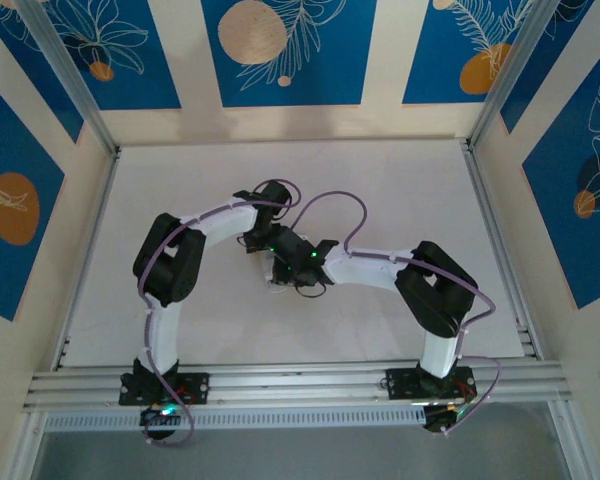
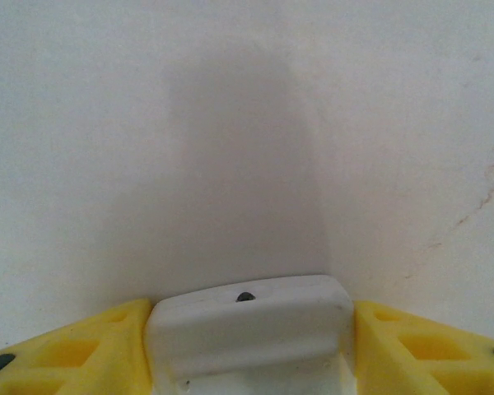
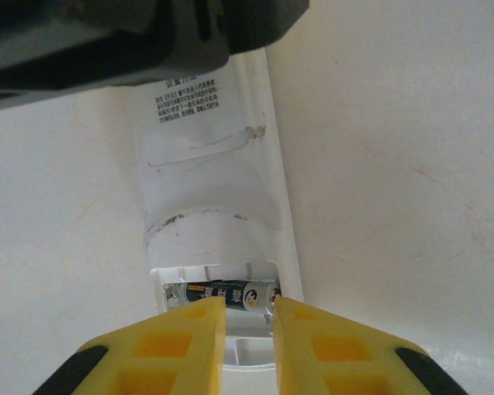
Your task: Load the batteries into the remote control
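The white remote control (image 3: 210, 164) lies back side up, its battery compartment (image 3: 218, 284) uncovered. One of the batteries (image 3: 226, 294), dark with a silver end, lies crosswise in the far slot. The nearer slot, seen between my fingers, is bare white plastic. My right gripper (image 3: 249, 306) hovers just over the compartment, its yellow fingers (image 3: 181, 337) a little apart with nothing between them. My left gripper (image 2: 251, 313) is shut on the remote's (image 2: 247, 325) other end, which has a small dark dot on it. In the top view both grippers meet over the remote (image 1: 276, 275) at mid-table.
The white table (image 1: 400, 190) is walled by aluminium posts and blue patterned panels (image 1: 280, 50). The left gripper's dark body (image 3: 107, 33) hangs over the far end of the remote. A purple cable (image 1: 330, 200) loops above the wrists.
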